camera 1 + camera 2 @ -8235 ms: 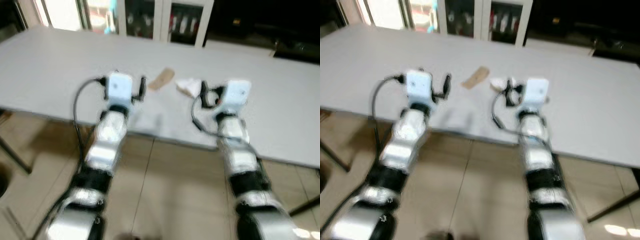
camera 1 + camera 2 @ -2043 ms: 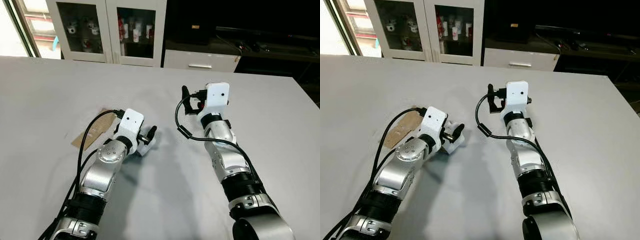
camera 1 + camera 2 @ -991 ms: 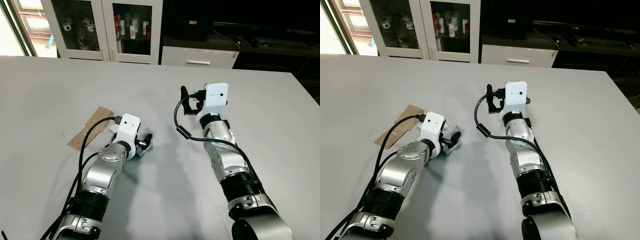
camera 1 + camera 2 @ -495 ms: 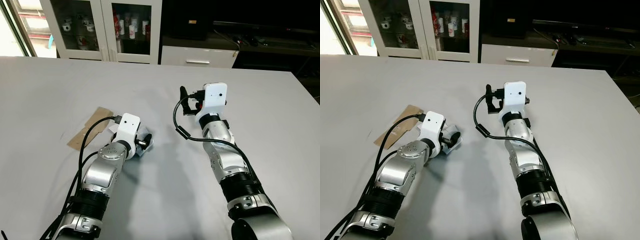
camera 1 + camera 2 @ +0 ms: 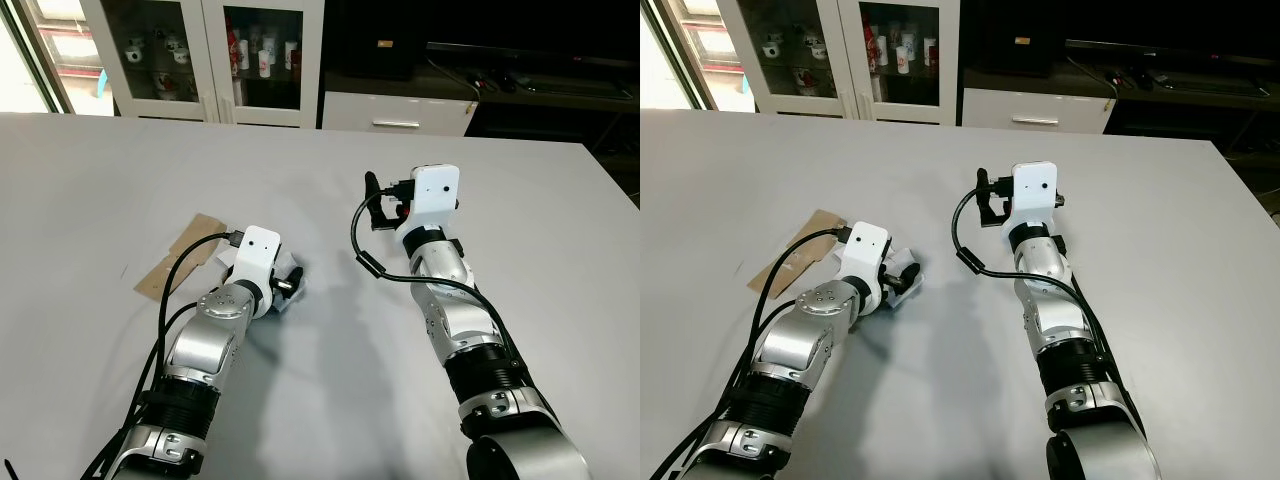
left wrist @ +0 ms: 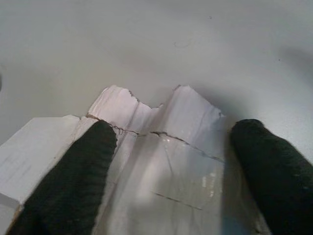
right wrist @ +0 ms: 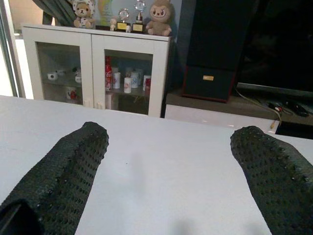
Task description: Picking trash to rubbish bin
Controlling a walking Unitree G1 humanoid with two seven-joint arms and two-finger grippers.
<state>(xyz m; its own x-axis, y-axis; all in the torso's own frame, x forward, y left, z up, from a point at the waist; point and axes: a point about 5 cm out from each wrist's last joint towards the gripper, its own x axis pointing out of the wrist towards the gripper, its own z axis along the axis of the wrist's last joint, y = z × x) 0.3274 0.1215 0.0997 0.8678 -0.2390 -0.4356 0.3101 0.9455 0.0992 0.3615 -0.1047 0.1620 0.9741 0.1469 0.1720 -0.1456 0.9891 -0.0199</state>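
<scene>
While the left pincer [image 6: 166, 147] lies low on the grey counter [image 5: 100, 170], its two black fingers [image 6: 73, 171] are spread on both sides of one torn white paper [image 6: 161, 142], touching its edges. One brown cardboard strip [image 5: 180, 255] lies just beside this arm. Over the middle of the counter the right pincer [image 7: 168, 171] is raised, two fingers spread with nothing between. One white cabinet [image 7: 93, 68] stands behind.

my head's two eyes look down over the same grey table [image 5: 520, 250] and cabinet [image 5: 210, 55]. my left wrist camera sits close above torn paper [image 6: 161, 147]; my right wrist camera faces that cabinet.
</scene>
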